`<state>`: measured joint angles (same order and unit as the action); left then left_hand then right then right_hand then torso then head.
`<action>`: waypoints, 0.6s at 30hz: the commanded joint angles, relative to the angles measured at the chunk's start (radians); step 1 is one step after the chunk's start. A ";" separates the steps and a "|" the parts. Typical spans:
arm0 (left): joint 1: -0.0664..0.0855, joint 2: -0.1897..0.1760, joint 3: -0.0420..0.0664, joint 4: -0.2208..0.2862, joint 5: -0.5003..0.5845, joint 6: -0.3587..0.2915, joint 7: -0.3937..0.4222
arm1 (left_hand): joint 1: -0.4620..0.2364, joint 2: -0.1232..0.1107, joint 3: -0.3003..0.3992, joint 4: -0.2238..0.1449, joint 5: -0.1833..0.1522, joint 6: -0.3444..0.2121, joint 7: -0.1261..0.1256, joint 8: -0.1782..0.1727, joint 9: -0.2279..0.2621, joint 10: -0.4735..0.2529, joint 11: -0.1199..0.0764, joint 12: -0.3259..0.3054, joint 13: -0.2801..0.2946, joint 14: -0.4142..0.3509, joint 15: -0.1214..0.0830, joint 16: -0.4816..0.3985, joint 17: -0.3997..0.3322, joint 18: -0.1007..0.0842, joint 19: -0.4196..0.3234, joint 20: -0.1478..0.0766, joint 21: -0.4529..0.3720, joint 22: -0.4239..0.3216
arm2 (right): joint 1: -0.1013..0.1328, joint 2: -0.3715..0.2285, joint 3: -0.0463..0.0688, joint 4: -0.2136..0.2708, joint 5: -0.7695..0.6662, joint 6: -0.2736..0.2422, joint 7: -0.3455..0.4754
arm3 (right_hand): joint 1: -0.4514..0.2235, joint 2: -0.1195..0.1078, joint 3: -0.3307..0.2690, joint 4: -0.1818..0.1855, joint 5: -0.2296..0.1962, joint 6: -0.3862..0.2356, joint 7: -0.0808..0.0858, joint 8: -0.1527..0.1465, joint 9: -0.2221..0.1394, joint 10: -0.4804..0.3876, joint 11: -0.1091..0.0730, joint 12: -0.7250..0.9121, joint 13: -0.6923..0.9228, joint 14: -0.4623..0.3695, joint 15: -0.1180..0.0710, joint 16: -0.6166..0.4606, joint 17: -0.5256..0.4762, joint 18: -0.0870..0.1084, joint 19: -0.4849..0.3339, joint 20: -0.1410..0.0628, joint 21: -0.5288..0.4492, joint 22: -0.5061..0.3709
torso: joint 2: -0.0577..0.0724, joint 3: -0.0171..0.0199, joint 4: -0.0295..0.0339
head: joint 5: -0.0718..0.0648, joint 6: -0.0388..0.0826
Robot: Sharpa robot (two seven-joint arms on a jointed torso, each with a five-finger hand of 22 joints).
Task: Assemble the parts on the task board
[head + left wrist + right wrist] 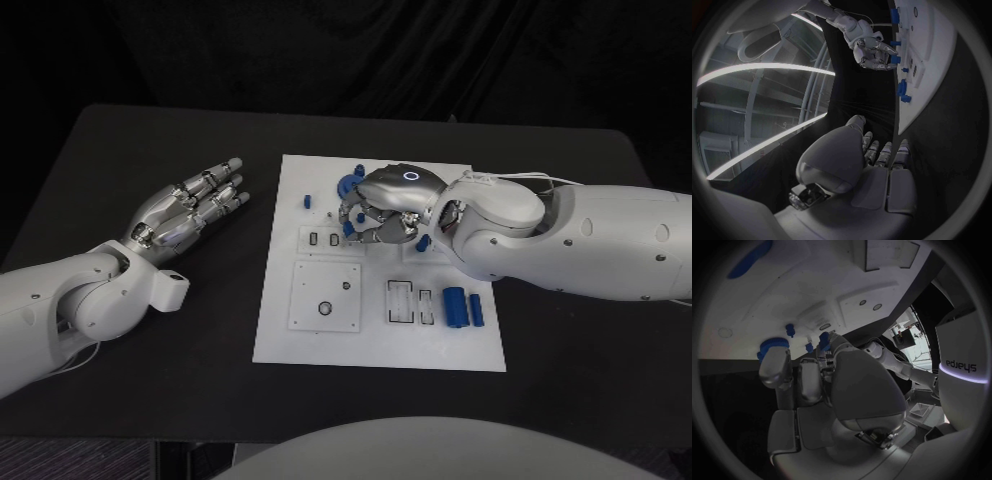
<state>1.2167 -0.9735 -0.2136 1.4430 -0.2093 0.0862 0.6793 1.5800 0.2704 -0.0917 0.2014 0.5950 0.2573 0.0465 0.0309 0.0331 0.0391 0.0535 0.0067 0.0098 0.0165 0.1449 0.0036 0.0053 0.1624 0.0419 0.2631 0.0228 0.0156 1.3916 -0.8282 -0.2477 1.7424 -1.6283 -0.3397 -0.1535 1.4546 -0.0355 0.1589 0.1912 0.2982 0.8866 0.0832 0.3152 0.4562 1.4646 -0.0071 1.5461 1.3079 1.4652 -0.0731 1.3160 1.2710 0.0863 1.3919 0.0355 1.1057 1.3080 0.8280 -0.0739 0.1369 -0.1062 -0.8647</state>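
currently the right hand (378, 212) hovers curled over the task board's (381, 345) upper part among small blue parts (462, 307); whether it pinches one, cannot tell. left hand (195, 205) hovers spread over the bench (144, 150). risk: fingers knocking neighbouring parts askew.

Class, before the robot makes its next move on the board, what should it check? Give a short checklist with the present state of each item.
1. Right hand over the board: ok.
2. Right hand's fingers curled down among the blue parts: ok.
3. A part actually held in the right hand: cannot tell.
4. Left hand open, off the board, held over the table: ok.
5. Two blue bars lying free at the board's right edge: ok.
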 commanded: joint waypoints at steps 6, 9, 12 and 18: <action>-0.001 0.005 0.001 0.000 0.001 0.017 0.021 | -0.003 -0.009 0.006 -0.001 0.002 -0.003 -0.007 0.001 0.000 0.002 0.007 0.003 0.001 0.001 0.007 0.003 0.001 0.019 -0.001 0.007 0.006 0.001 | -0.011 0.009 0.001 -0.009 -0.045 0.073 -0.051 | -0.001 -0.009 0.000 -0.007 0.004 0.004 0.002 0.000 0.023 0.074 0.008 -0.001 0.232 0.034 0.007 -0.006 -0.002 0.012 -0.002 0.006 -0.009 0.023 | 0.001 0.0013 -0.0019 | 0.008 0.000; -0.001 0.006 0.001 -0.001 0.001 0.017 0.021 | -0.003 -0.009 0.006 -0.001 0.002 -0.003 -0.007 0.001 0.000 0.002 0.007 0.003 0.001 0.001 0.007 0.003 0.001 0.019 -0.001 0.007 0.006 0.001 | -0.012 0.009 0.001 -0.011 -0.046 0.070 -0.055 | -0.001 -0.009 0.000 -0.008 0.005 0.004 0.002 0.000 0.023 0.073 0.009 -0.001 0.232 0.034 0.007 -0.007 -0.003 0.013 -0.003 0.006 -0.012 0.022 | 0.001 0.0011 -0.0012 | 0.010 -0.001; -0.001 0.008 0.001 -0.002 0.001 0.019 0.020 | -0.004 -0.009 0.008 -0.002 0.003 -0.004 -0.008 0.001 0.000 0.002 0.008 0.003 0.001 0.001 0.008 0.003 0.001 0.019 -0.001 0.007 0.006 0.001 | -0.013 0.009 0.001 -0.013 -0.057 0.066 -0.063 | -0.001 -0.010 0.001 -0.009 0.006 0.005 0.002 0.001 0.023 0.072 0.010 -0.002 0.231 0.033 0.008 -0.008 -0.004 0.014 -0.004 0.007 -0.015 0.020 | 0.000 -0.0003 0.0007 | 0.009 -0.002; -0.001 0.010 0.001 -0.004 0.001 0.024 0.018 | -0.004 -0.009 0.008 -0.002 0.003 -0.004 -0.008 0.001 0.000 0.002 0.008 0.003 0.001 0.001 0.008 0.003 0.001 0.019 -0.001 0.007 0.006 0.001 | -0.014 0.004 0.001 -0.010 -0.068 0.051 -0.073 | -0.001 -0.011 0.001 -0.011 0.008 0.007 0.003 0.001 0.024 0.072 0.011 -0.002 0.231 0.033 0.009 -0.009 -0.004 0.014 -0.004 0.007 -0.016 0.020 | -0.001 -0.0001 -0.0004 | 0.014 -0.005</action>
<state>1.2167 -0.9662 -0.2136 1.4385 -0.2093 0.0931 0.6793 1.5800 0.2704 -0.0889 0.1985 0.5950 0.2536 0.0429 0.0309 0.0330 0.0391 0.0535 0.0067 0.0098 0.0165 0.1449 0.0036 0.0053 0.1623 0.0418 0.2631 0.0228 0.0156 1.3812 -0.8216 -0.2475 1.7294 -1.6739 -0.2862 -0.1956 1.4542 -0.0359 0.1588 0.1857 0.2983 0.8857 0.0884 0.3144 0.4564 1.4673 -0.0044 1.5461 1.3079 1.4652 -0.0731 1.3116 1.2678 0.0863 1.3899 0.0376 1.0945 1.3079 0.8274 -0.0738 0.1368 -0.0937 -0.8685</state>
